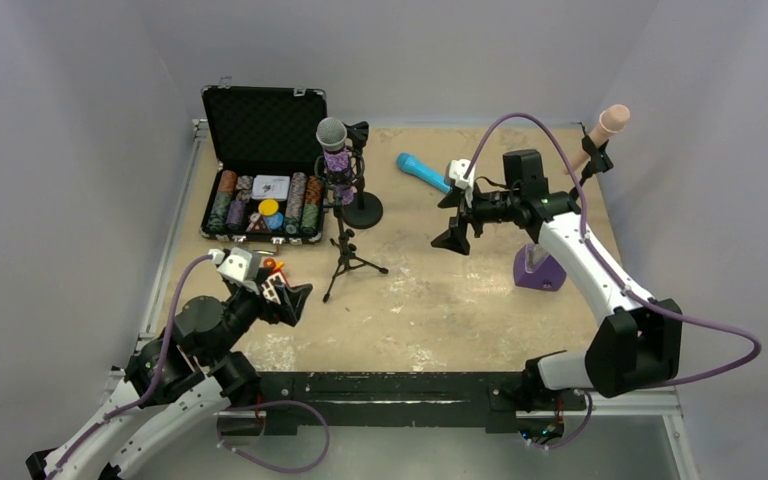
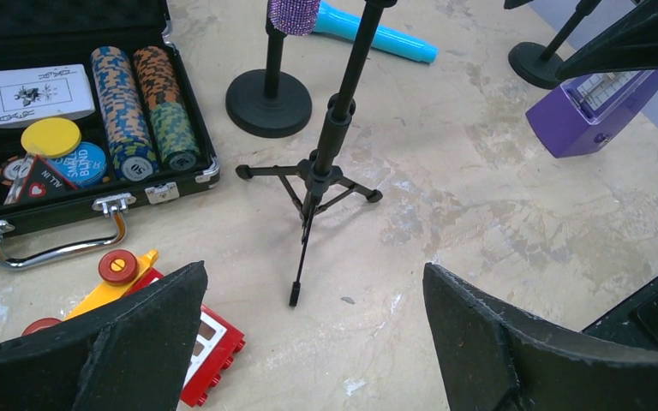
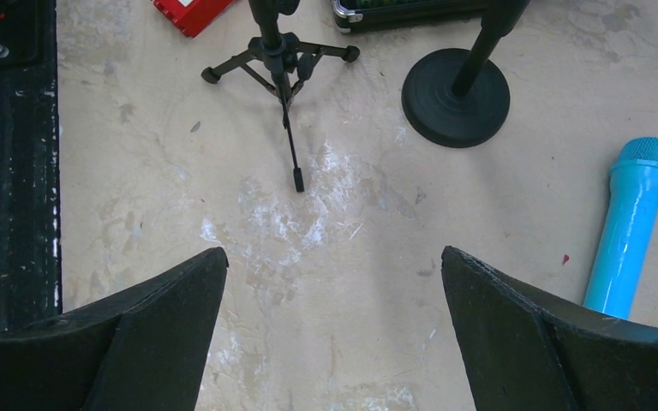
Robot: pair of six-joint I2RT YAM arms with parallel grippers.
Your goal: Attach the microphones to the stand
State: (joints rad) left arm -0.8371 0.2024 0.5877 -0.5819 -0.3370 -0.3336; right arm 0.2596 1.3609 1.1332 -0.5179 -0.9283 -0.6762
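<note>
The middle and near part of the table (image 1: 440, 310) is left bare, so a wide passage is offered between the tripod stand (image 1: 346, 255) and the purple metronome (image 1: 538, 270) on the right. The far left is blocked by the open chip case (image 1: 260, 110). Just right of it, the tripod stand and the round-base stand (image 1: 363, 210) are crowded together, with the purple microphone (image 1: 334, 150) held upright among them. The blue microphone (image 1: 422, 171) lies flat beyond, bare table around it. The far right corner is taken by the tilted pink microphone (image 1: 608, 125). A red and yellow toy (image 2: 137, 282) lies near the case, just beside the left gripper (image 1: 295, 300).
</note>
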